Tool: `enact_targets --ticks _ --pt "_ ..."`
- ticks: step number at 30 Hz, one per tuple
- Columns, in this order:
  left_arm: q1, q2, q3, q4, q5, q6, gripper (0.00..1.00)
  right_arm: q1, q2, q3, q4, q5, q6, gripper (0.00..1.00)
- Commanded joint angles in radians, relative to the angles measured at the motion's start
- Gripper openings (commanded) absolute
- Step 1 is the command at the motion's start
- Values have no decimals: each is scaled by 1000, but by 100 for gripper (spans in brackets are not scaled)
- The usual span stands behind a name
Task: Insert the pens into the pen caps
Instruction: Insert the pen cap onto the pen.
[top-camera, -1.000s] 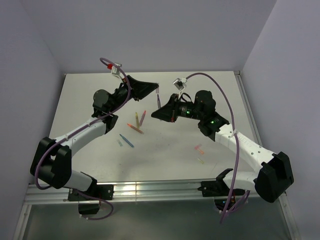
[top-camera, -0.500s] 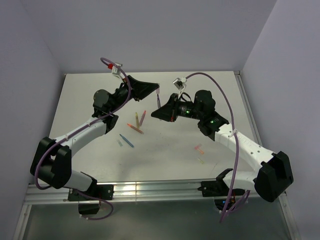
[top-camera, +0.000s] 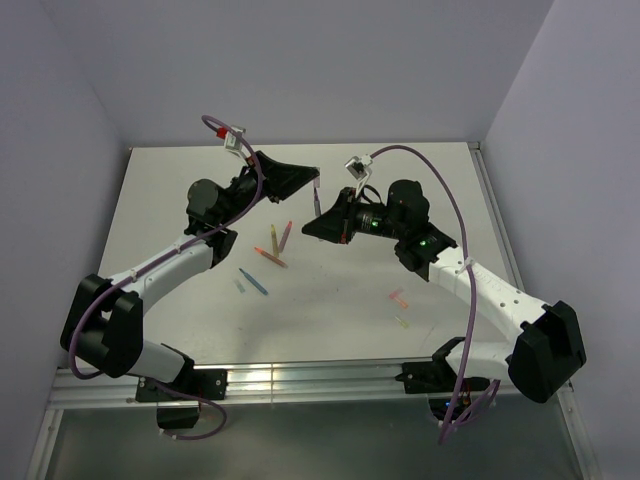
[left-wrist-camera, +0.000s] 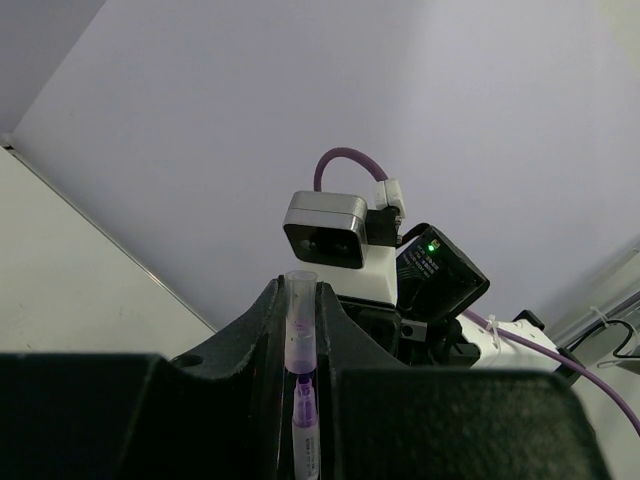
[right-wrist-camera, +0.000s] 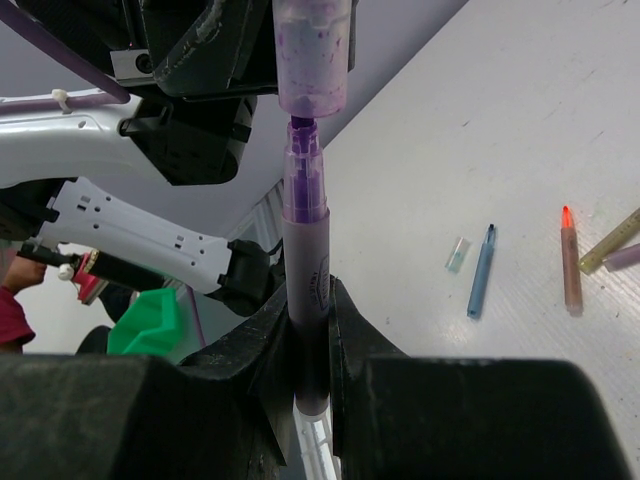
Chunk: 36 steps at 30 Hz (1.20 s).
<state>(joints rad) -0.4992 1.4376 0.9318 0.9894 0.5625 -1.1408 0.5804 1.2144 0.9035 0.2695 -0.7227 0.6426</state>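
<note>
Top external view: two arms reach over a white table (top-camera: 180, 200) and meet above its far middle. The left gripper (top-camera: 316, 183) sits just above the right gripper (top-camera: 314, 226).
Left gripper: clenched on a clear purple cap (left-wrist-camera: 300, 325), which stands upright between the two black fingers (left-wrist-camera: 262, 320) with its closed end up.
Right gripper: clamped around the barrel of a purple pen (right-wrist-camera: 308, 290), which is held upright with its nib pointing up.
Pen and cap: lined up end to end in the air. The dark nib is right at the cap's open mouth; I cannot tell whether it is inside.
Loose pens: a blue pen (top-camera: 253, 281), an orange pen (top-camera: 269, 256), a yellow pen (top-camera: 274, 238) and a pink-red pen (top-camera: 287, 235) lie uncapped on the table below the left arm, close together.
Loose caps: a pale blue cap (top-camera: 239, 286) lies just beside the blue pen. A pink cap (top-camera: 397, 297) and a yellow-green cap (top-camera: 401, 321) lie near each other under the right arm, well apart from the pens.
</note>
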Motion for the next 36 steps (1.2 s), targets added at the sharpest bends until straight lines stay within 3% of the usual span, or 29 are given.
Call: enact_targets --ticks 1,26,36 --pt "-6 -22 33 45 17 21 0 9 -3 52 31 11 -8 0" --pt "-21 -22 21 31 16 35 0 4 -24 74 -21 74 -37 0" --pt "-64 -52 -24 9 -35 72 0 -7 -12 84 37 108 11 0"
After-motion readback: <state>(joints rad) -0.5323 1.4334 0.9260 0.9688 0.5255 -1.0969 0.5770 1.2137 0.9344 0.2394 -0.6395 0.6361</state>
